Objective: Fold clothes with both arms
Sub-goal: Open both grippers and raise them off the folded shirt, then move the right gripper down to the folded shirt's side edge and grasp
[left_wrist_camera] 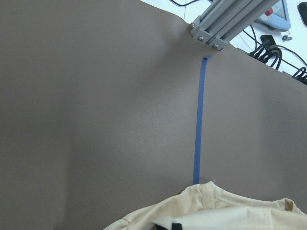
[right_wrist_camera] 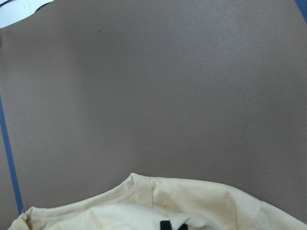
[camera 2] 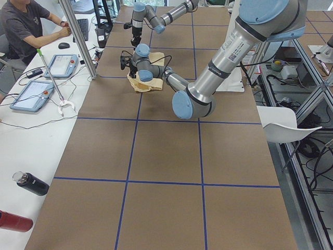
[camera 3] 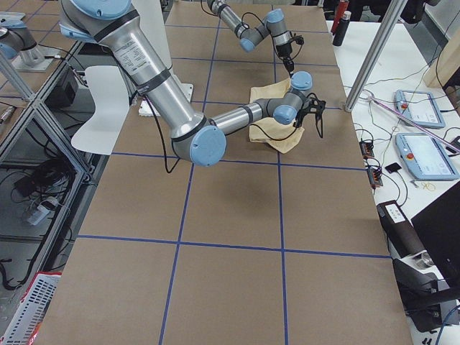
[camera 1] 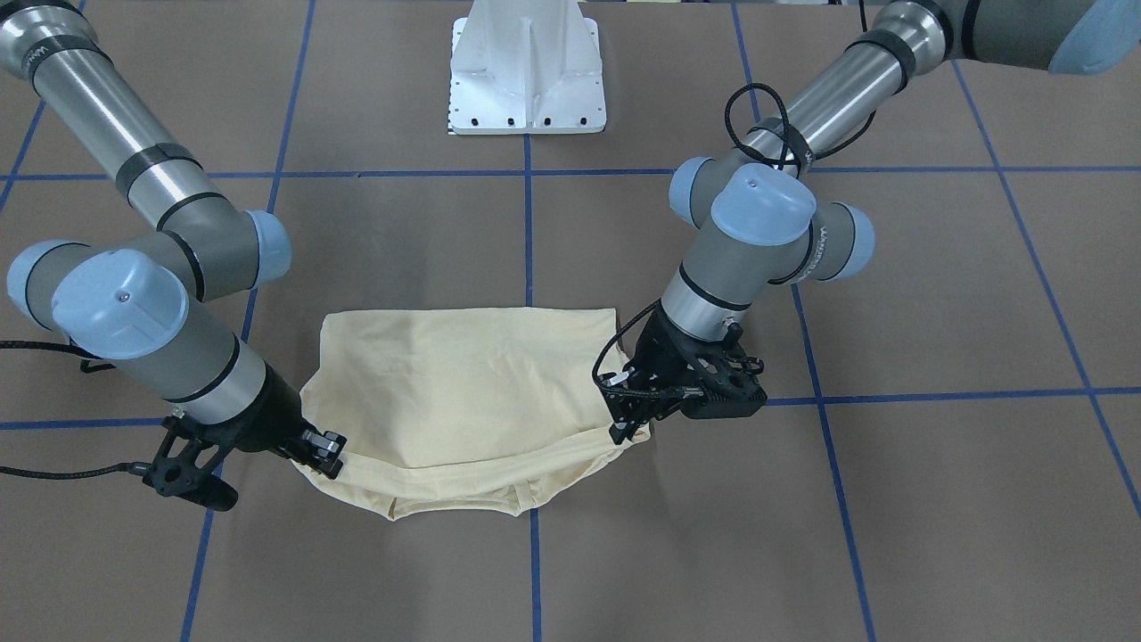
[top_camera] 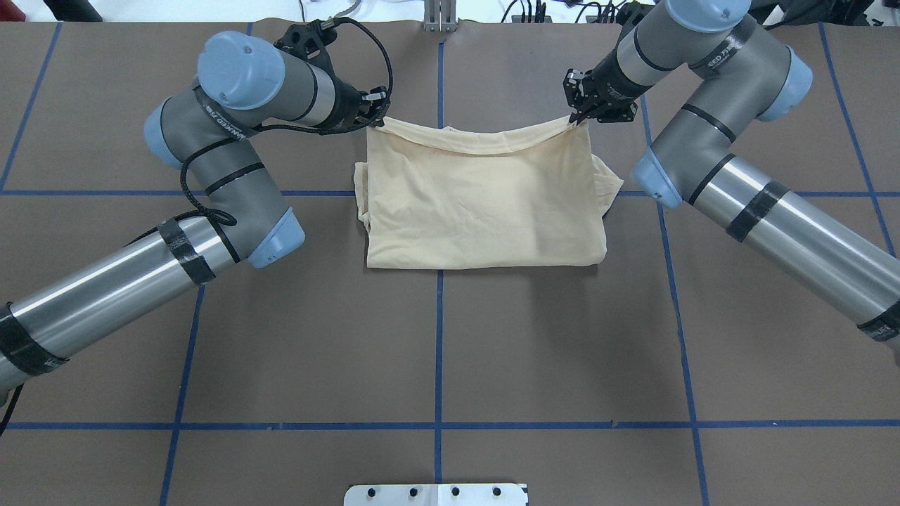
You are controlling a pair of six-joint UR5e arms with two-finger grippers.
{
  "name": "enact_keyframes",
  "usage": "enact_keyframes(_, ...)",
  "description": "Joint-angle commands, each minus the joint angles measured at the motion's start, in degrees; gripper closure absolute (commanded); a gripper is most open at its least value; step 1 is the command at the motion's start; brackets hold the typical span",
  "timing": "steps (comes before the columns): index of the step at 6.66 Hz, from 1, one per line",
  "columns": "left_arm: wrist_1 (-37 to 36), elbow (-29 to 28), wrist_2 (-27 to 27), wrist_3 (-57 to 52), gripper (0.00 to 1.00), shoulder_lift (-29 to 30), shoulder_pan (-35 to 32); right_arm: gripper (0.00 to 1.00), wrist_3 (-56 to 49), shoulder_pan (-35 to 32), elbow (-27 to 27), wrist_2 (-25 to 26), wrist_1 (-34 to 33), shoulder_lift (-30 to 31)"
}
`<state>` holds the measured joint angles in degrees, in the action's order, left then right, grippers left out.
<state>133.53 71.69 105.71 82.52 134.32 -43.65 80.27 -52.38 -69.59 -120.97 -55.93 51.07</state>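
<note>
The clothes, a pale cream-yellow shirt [top_camera: 485,204], lie folded into a rough rectangle on the brown table, plain side up; no print shows. My left gripper [top_camera: 376,116] is shut on the shirt's far left corner, and my right gripper [top_camera: 580,116] is shut on its far right corner. Between them the pinched edge is raised a little and sags. In the front-facing view the left gripper [camera 1: 624,428] is on the right and the right gripper [camera 1: 325,450] on the left of the shirt [camera 1: 463,383]. Both wrist views show a hemmed edge of the shirt [left_wrist_camera: 216,211] [right_wrist_camera: 192,206] at the bottom.
The white pedestal base [camera 1: 526,80] stands at the robot's side of the table. Blue tape lines [top_camera: 439,337] grid the brown surface. An aluminium post [left_wrist_camera: 225,21] rises at the far edge. A person [camera 2: 26,26] sits at a side desk with tablets and bottles.
</note>
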Motion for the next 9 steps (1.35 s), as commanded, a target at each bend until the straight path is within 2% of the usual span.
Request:
enact_keyframes(1, -0.03, 0.03, -0.33, 0.09, 0.01, 0.07, 0.06, 0.01, 0.15, 0.18, 0.16, 1.52, 0.12, -0.09)
enact_keyframes(3, -0.37, 0.38, -0.24, -0.43, 0.01, -0.20, 0.06, 0.01, 0.07, 0.00, 0.25, 1.35, 0.12, 0.08)
enact_keyframes(4, -1.33, 2.73, -0.07, -0.43, 0.01, -0.46, -0.11, 0.01, 0.15, 0.00, -0.28, 1.00, 0.47, 0.17)
enact_keyframes(5, -6.56, 7.37, -0.06, -0.43, 0.01, -1.77, -0.11, 0.01, 0.50, -0.09, -2.63, 0.82, 0.38, 1.39)
enact_keyframes(6, -13.84, 14.20, -0.06, -0.52, 0.01, -3.78, -0.11, 0.01, 0.85, 0.61, -8.14, 0.39, -0.14, 5.58)
enact_keyframes(7, -17.57, 20.01, -0.06, -0.52, 0.01, -5.98, -0.11, 0.01, 0.94, 1.75, -12.11, 0.56, -0.14, 9.36)
enact_keyframes(9, -18.13, 20.95, -0.06, -0.43, 0.01, -6.26, 0.06, 0.01, 5.22, 5.52, -17.30, 0.55, -0.06, 15.79)
